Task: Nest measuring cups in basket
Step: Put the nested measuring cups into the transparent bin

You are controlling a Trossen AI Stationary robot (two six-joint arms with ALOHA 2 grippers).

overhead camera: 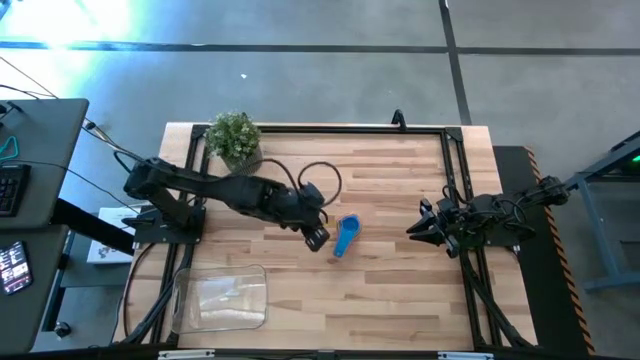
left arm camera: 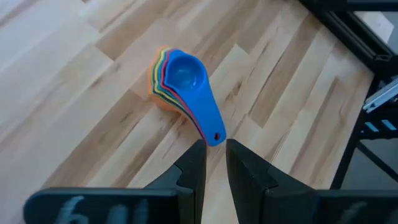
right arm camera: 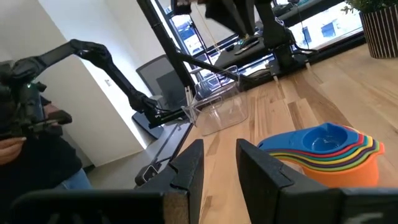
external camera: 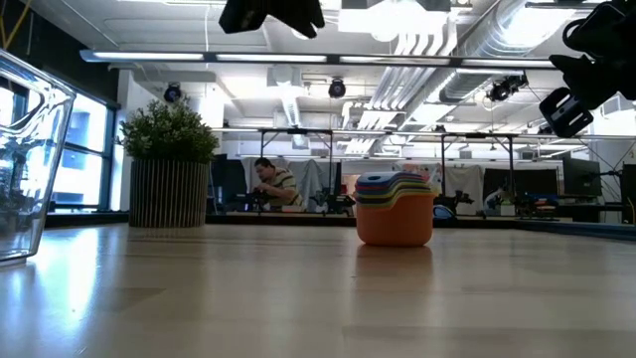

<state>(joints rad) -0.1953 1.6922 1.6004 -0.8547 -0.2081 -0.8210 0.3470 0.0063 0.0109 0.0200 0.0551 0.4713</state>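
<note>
One nested stack of measuring cups (overhead camera: 345,236) sits on the bare wood near the middle of the bench (overhead camera: 400,290), blue cup on top, orange at the bottom, handles fanned toward the left pincer (overhead camera: 316,238). That pincer hovers just beside the handle tips, its fingers a narrow gap apart and holding nothing. The basket (overhead camera: 220,297) lies well apart at the bench's front left corner. A potted plant (overhead camera: 236,139) stands at the back left, a looped cable (overhead camera: 318,178) near it. The right pincer (overhead camera: 418,228) waits at the right side, slightly parted and empty. Nothing lies between cups and basket.
</note>
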